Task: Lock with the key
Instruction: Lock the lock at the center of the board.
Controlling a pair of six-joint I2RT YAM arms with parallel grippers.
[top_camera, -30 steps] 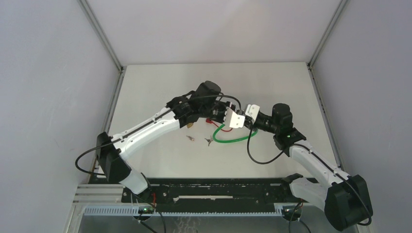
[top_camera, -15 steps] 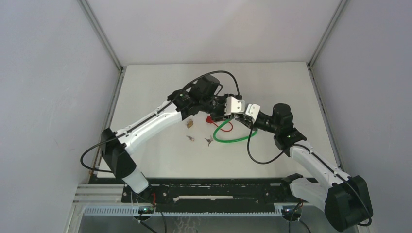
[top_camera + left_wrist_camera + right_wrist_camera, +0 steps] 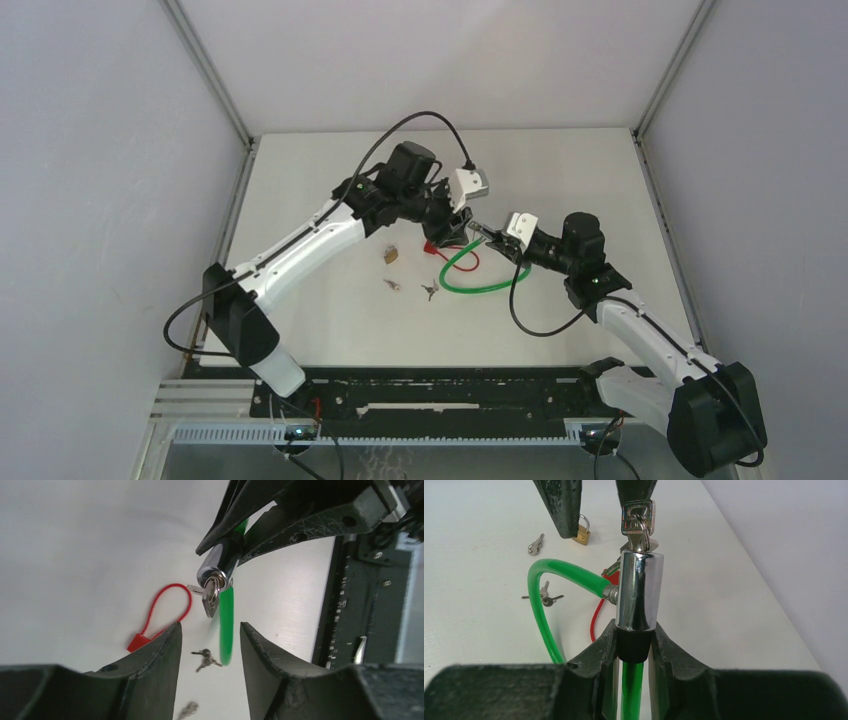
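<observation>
My right gripper (image 3: pixel 634 645) is shut on the black collar of a chrome lock cylinder (image 3: pixel 639 587) and holds it above the table. A green cable (image 3: pixel 549 610) loops out of the cylinder. A silver key (image 3: pixel 638 520) on a ring sticks in the cylinder's far end. My left gripper (image 3: pixel 210 630) is open and empty, a short way off the key (image 3: pixel 211 592), facing it. In the top view the left gripper (image 3: pixel 455 225) and right gripper (image 3: pixel 490 236) meet over the green cable (image 3: pixel 480 287) at mid table.
On the table under the grippers lie a red loop seal (image 3: pixel 167 607), a small brass padlock (image 3: pixel 582 534), a loose key (image 3: pixel 535 544) and a small bunch of keys (image 3: pixel 544 597). A black rail (image 3: pixel 450 395) runs along the near edge.
My left gripper has drawn back from the key toward the far left and its wrist has turned. The right gripper still holds the lock in the same place.
</observation>
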